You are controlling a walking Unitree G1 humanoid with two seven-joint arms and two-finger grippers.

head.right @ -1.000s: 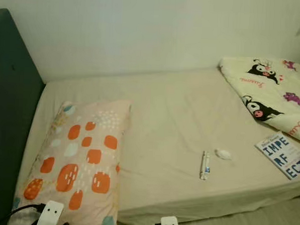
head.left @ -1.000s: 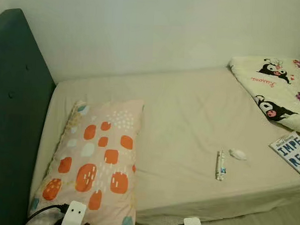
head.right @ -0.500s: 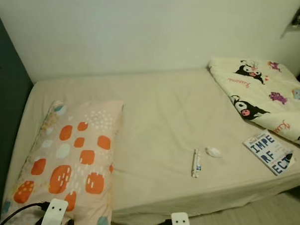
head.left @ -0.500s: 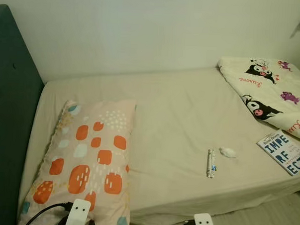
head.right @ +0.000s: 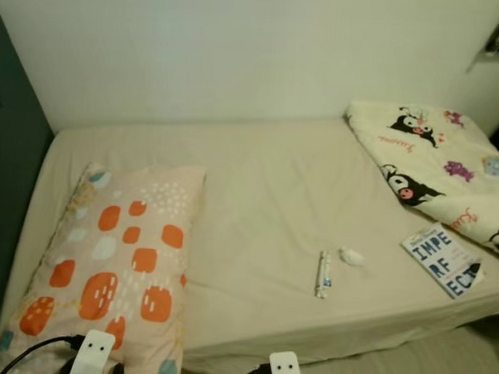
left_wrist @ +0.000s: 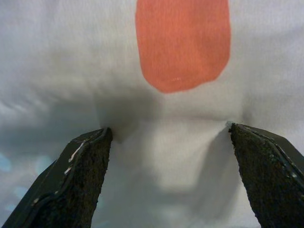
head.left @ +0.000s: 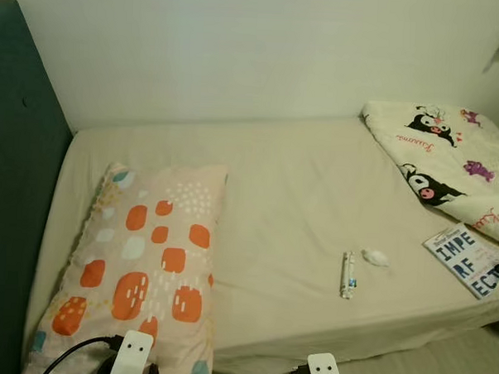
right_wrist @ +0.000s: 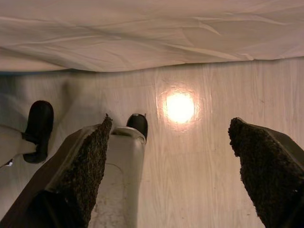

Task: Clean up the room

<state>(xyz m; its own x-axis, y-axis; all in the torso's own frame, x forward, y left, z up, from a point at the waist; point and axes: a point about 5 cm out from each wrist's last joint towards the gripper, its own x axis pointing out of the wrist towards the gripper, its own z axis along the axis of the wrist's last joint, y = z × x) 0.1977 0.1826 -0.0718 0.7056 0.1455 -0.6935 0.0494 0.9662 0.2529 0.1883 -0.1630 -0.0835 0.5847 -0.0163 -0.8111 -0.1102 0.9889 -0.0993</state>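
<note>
Cleanup barely begun, you'd judge: tube, white wad and book lie lower right on bed. Left pincer apart over pillow; right pincer apart above floor.

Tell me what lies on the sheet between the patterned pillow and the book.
In the left eye view, a small tube and a white wad lie between the pillow and the book; the rest is bare sheet.
</note>
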